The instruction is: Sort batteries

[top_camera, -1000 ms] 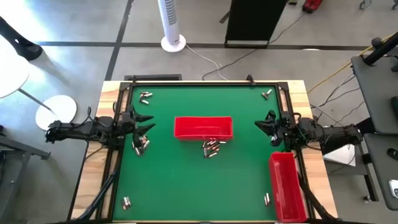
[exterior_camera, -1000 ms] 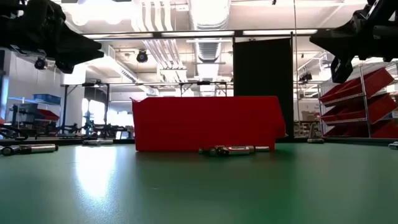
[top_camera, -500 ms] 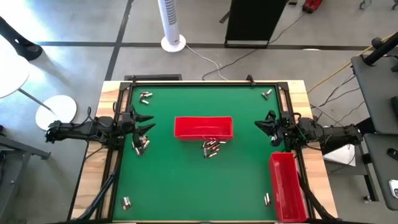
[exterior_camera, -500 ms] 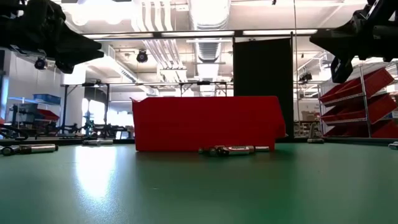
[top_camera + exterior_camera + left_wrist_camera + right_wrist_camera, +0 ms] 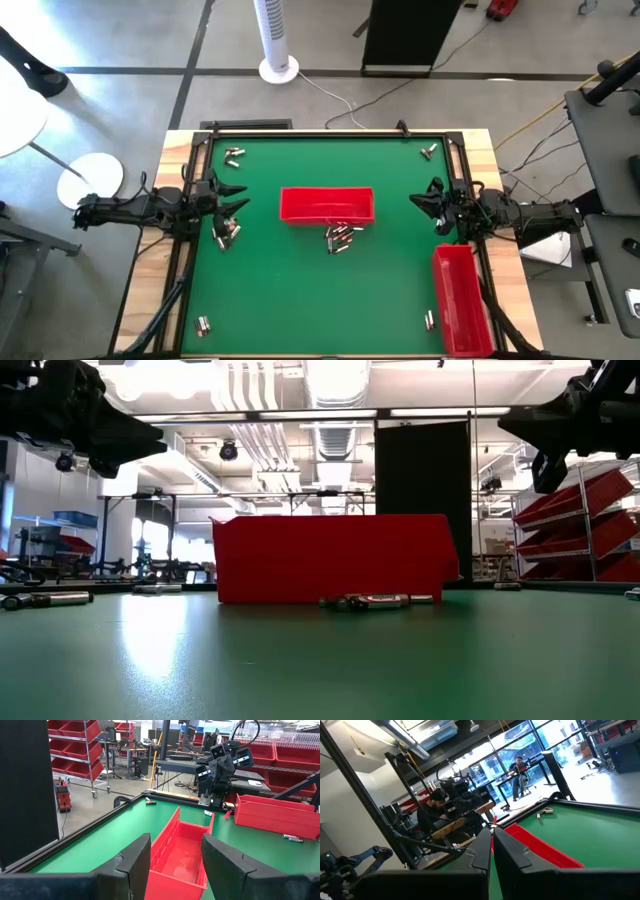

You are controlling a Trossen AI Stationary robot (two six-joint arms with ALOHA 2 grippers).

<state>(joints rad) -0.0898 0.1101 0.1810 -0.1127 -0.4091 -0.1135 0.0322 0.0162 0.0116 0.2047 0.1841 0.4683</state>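
Note:
The batteries are small silvery cylinders lying on the green table. One cluster [image 5: 340, 237] lies just on the near side of the centre red tray [image 5: 326, 204], and in the low view this cluster [image 5: 375, 601] lies in front of the tray [image 5: 330, 558]. Smaller groups lie by the left edge [image 5: 228, 232] and near the table's corners [image 5: 234, 154] [image 5: 429, 150]. My left gripper [image 5: 232, 200] hovers open at the table's left side, pointing level at the tray, nothing between its fingers [image 5: 175, 865]. My right gripper [image 5: 428, 200] hovers shut at the right side [image 5: 492, 851].
A second long red tray [image 5: 462, 300] lies along the table's right edge, near the front. More batteries lie at the near left [image 5: 203, 324] and near right [image 5: 429, 320]. A black raised rim [image 5: 320, 133] frames the table. A cluster of batteries lies in front of the centre tray.

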